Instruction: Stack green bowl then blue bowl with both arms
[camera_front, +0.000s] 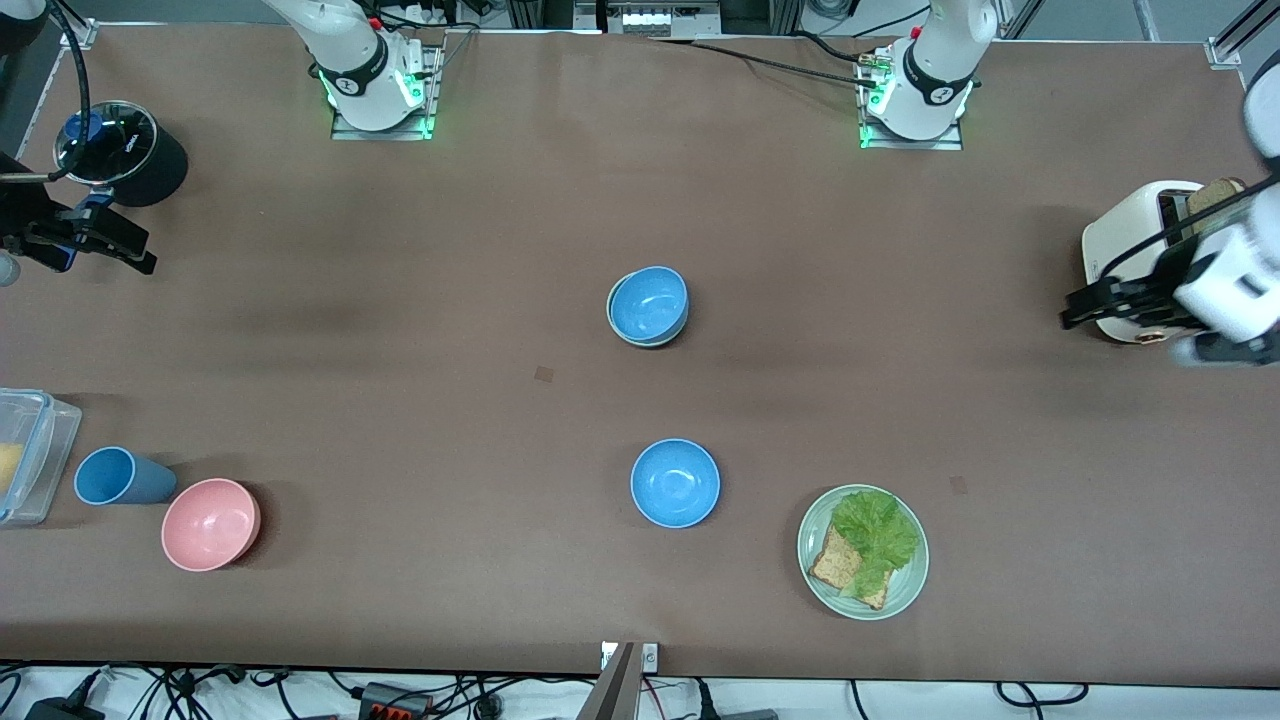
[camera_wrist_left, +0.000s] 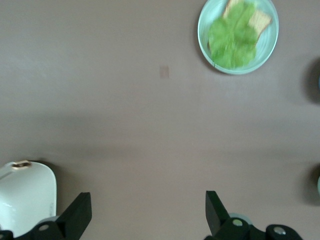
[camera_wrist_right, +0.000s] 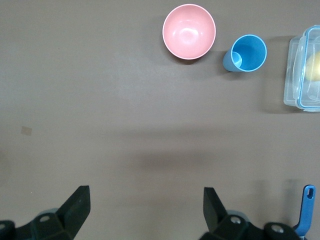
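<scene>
A smooth sky-blue round plastic bowl (camera_front: 649, 304) already sits nested in a pale mint-green round bowl (camera_front: 628, 335), of which only a thin rim shows, so the stack looks done; the nested pair leans slightly, and a knock could unseat it. Taking the stack as landmark: a second plain blue bowl (camera_front: 675, 482) lies nearer the camera, and could be mistaken for the task's bowl. The glossy white toaster (camera_front: 1128, 255) stands toward the left arm's end, with the left gripper (camera_front: 1085, 303) above the matte brown table (camera_front: 400, 330) beside it, jaws apart and empty. The right gripper (camera_front: 130, 250) hangs toward the right arm's end, jaws also spread, probably idle.
</scene>
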